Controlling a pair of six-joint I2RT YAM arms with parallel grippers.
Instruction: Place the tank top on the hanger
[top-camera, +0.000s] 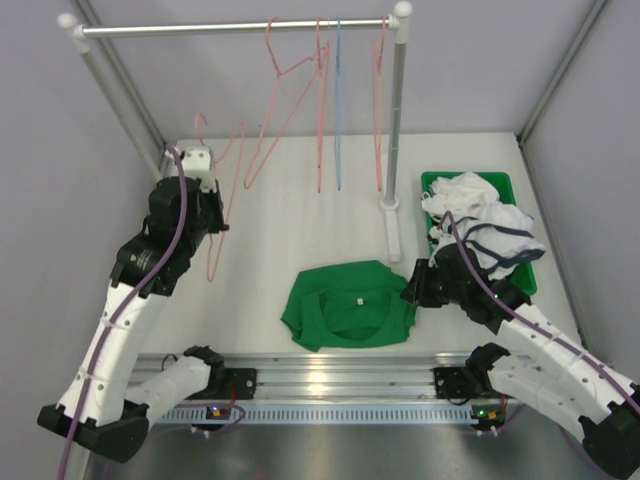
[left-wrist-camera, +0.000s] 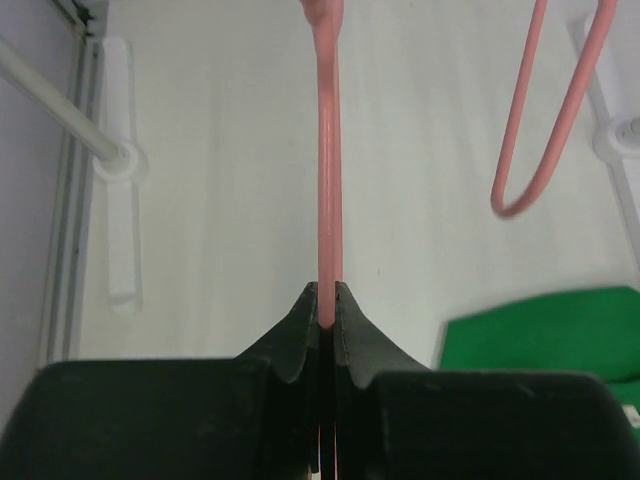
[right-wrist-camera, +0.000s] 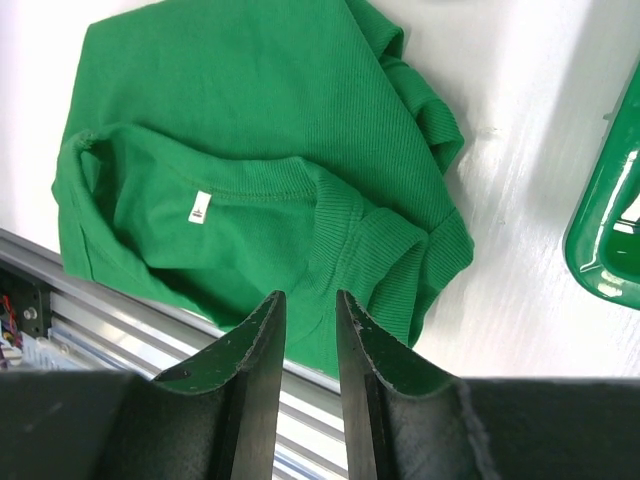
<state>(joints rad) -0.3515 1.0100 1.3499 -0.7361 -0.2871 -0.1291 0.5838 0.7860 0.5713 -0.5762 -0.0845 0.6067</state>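
The bright green tank top (top-camera: 345, 305) lies crumpled on the table near the front edge, its white label (right-wrist-camera: 201, 206) facing up inside the neck. My right gripper (top-camera: 415, 290) hovers at its right edge, jaws a little apart and empty, over the ribbed hem (right-wrist-camera: 310, 295). My left gripper (top-camera: 218, 222) is shut on the wire of a salmon-pink hanger (top-camera: 236, 150) and holds it above the table at the left. The wire runs straight out from between the jaws (left-wrist-camera: 328, 200). A corner of the tank top shows in the left wrist view (left-wrist-camera: 560, 330).
A clothes rack's rail (top-camera: 235, 27) crosses the back, carrying several pink hangers (top-camera: 320, 100) and a light-blue one (top-camera: 337, 100). Its right post stands on a foot (top-camera: 390, 225). A green tray (top-camera: 505, 185) with white garments (top-camera: 485, 225) sits at right. A metal rail (top-camera: 330, 375) edges the front.
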